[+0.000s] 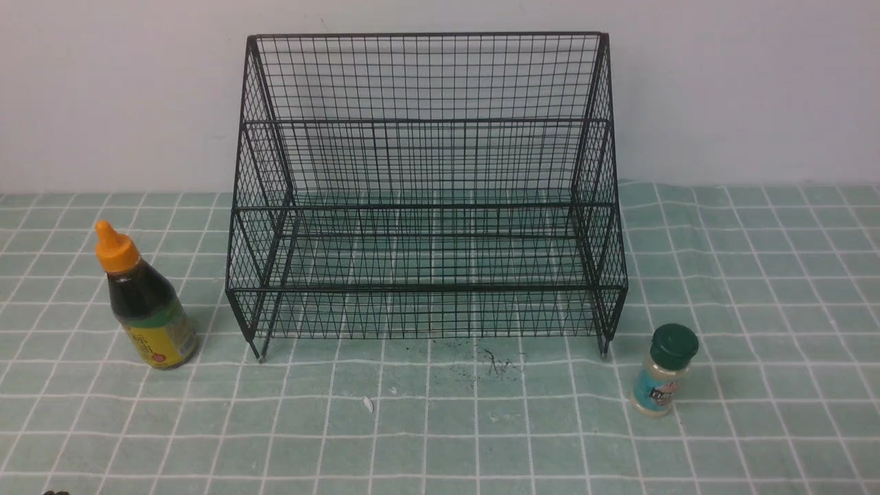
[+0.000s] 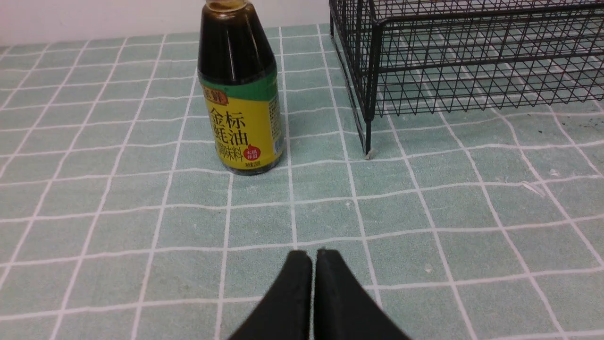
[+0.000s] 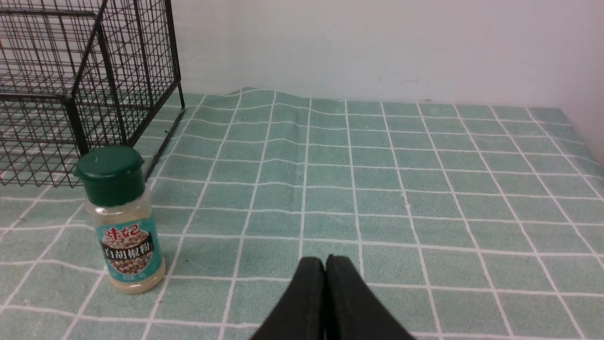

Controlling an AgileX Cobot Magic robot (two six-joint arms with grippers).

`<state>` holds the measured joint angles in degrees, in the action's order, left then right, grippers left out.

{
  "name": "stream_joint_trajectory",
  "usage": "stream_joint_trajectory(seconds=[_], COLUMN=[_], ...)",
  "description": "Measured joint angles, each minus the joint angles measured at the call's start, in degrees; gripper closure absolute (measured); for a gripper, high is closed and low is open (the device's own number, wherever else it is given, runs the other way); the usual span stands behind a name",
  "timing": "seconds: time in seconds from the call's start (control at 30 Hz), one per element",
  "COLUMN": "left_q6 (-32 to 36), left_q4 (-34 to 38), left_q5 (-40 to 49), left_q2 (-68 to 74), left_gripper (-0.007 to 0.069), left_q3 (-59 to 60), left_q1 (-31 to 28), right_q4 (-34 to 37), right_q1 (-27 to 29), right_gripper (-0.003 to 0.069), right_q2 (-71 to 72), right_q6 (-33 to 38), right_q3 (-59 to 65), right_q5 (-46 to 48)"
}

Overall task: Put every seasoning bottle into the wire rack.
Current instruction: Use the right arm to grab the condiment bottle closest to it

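Observation:
The dark-sauce bottle (image 1: 146,302) with orange pointed cap and yellow-green label stands upright on the cloth left of the wire rack (image 1: 426,192). It also shows in the left wrist view (image 2: 240,89), ahead of my left gripper (image 2: 313,252), which is shut and empty. The small clear shaker (image 1: 665,370) with dark green lid and teal label stands upright by the rack's front right leg. In the right wrist view the shaker (image 3: 121,217) stands off to one side of my right gripper (image 3: 324,259), shut and empty. The rack holds nothing. Neither gripper shows in the front view.
A green checked cloth (image 1: 440,426) covers the table. A white wall (image 1: 103,89) stands close behind the rack. Dark specks and a small white scrap (image 1: 368,404) lie on the cloth before the rack. The cloth is rippled near the wall behind the shaker (image 3: 264,97).

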<state>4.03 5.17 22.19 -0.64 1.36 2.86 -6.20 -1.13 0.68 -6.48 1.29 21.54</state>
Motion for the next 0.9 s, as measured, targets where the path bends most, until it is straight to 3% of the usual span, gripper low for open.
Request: stream_joint_trajectory(seconds=[0.9], left_q6=[0.0], left_q4=[0.0], left_q5=[0.0], left_q2=[0.0], left_gripper=[0.0631], left_q3=[0.0], left_q1=[0.0], right_q4=[2.0], right_q1=[0.0], right_gripper=[0.0672], right_q2=[0.0], right_q6=[-1.4], right_q3=[0.1], right_q5=[-0.9])
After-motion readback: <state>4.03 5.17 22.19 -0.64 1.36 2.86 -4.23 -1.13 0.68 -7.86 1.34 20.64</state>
